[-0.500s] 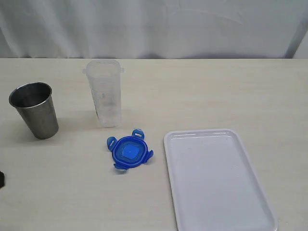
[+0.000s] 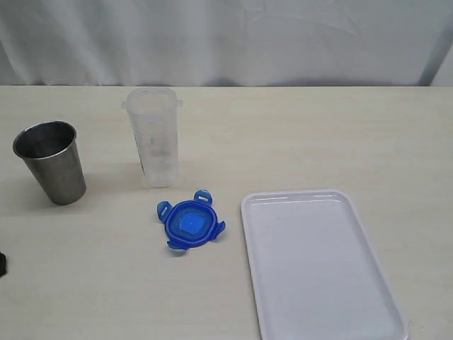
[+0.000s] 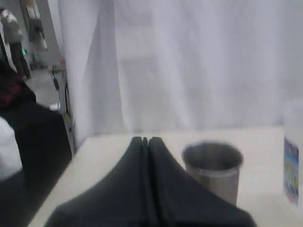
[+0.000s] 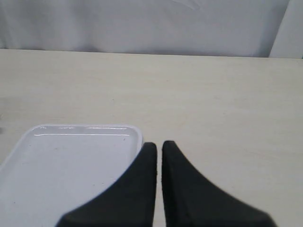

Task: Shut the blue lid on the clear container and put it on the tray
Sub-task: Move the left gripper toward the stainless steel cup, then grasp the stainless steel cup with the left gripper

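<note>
The blue lid (image 2: 190, 223) lies flat on the table, flaps spread, just in front of the clear container (image 2: 153, 136), which stands upright and uncovered. The white tray (image 2: 318, 265) lies empty to the right of the lid. The left wrist view has my left gripper (image 3: 146, 140) shut and empty, raised at the table's left end, with the clear container (image 3: 293, 156) at the picture's edge. My right gripper (image 4: 159, 144) is shut and empty beside the tray's (image 4: 66, 165) corner. Neither gripper's fingers show in the exterior view.
A grey steel cup (image 2: 51, 161) stands upright left of the container, close ahead of the left gripper as the steel cup (image 3: 213, 170). A white curtain (image 2: 226, 39) hangs behind the table. A small dark part (image 2: 2, 263) shows at the exterior view's left edge.
</note>
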You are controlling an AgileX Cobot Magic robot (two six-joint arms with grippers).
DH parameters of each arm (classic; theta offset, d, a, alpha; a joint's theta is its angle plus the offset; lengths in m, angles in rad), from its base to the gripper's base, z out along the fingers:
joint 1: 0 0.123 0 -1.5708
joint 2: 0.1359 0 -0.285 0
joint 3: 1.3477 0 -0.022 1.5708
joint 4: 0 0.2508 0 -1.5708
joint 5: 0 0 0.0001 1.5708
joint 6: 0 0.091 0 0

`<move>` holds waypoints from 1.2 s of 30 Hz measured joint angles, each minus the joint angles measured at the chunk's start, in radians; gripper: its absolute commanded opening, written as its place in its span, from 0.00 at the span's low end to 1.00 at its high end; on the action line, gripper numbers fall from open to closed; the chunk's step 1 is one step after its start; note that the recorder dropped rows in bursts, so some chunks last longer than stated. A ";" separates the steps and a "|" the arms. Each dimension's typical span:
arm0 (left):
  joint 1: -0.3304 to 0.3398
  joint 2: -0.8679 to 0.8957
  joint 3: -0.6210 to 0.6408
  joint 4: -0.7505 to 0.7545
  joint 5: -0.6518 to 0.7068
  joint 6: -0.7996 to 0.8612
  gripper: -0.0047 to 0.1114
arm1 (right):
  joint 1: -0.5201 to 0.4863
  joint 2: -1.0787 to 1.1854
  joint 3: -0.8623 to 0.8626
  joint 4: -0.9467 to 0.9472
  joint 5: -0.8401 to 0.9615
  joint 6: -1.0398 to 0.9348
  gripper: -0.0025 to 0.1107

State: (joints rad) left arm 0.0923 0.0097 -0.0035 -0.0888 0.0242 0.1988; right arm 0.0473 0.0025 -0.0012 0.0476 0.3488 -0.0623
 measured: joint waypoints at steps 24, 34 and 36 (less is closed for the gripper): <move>0.000 0.779 -0.039 0.426 -0.743 -0.490 0.92 | 0.000 0.000 0.000 0.000 0.000 0.000 0.06; 0.000 1.319 -0.074 0.420 -1.127 -0.334 0.92 | 0.000 0.000 0.000 0.000 0.000 0.000 0.06; 0.000 1.412 -0.102 0.425 -1.159 -0.300 0.92 | 0.000 0.000 0.000 0.000 0.000 0.000 0.06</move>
State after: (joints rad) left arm 0.0923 1.4219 -0.1051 0.3359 -1.1348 -0.1011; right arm 0.0473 0.0025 -0.0012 0.0476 0.3488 -0.0623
